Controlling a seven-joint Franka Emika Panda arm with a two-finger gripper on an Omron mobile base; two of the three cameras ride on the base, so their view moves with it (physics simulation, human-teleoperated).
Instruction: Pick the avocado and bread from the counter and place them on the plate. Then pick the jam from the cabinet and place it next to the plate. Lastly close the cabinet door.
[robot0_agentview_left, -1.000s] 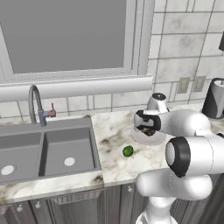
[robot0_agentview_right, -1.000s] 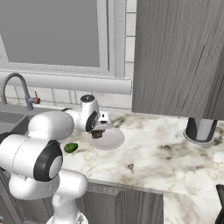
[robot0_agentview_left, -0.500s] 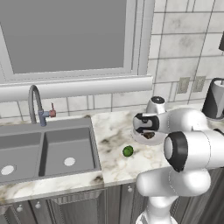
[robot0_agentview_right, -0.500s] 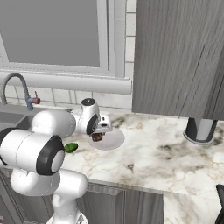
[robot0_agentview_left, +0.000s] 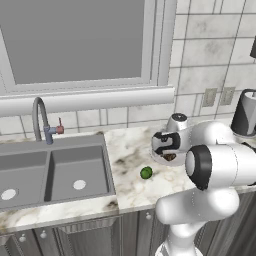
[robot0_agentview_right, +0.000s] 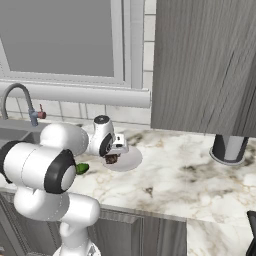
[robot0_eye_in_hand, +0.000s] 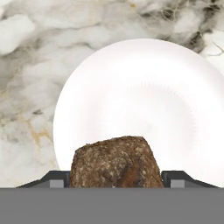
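The bread (robot0_eye_in_hand: 116, 162) sits low in the centre of the hand view, a rough brown lump clamped between the two dark finger tips (robot0_eye_in_hand: 56, 177) that flank it at the bottom edge; the gripper (robot0_eye_in_hand: 116, 181) is closed on it. Directly behind it the white plate (robot0_eye_in_hand: 144, 96) spreads over the middle and right of that view, so the bread hangs over the plate's near portion rather than its centre. In the right base view the same lump shows just under the hand (robot0_agentview_right: 112, 159), at the left rim of the plate (robot0_agentview_right: 131, 159); whether it already touches the plate I cannot tell.

The step in hand looks like setting the bread down. To do it well, I would carry it a little further inward over the plate before letting go, lower until the lump rests on the surface, then part the fingers and lift straight off so the rough crust does not drag or roll toward the rim.

Further out, the avocado (robot0_agentview_left: 146, 173) lies on the marble counter (robot0_agentview_left: 130, 150) in the centre of the left base view, near the plate but apart from it, and it is not yet picked. The sink (robot0_agentview_left: 50, 170) fills the left of that view, and the cabinet door (robot0_agentview_right: 205, 65) occupies the upper right of the right base view.
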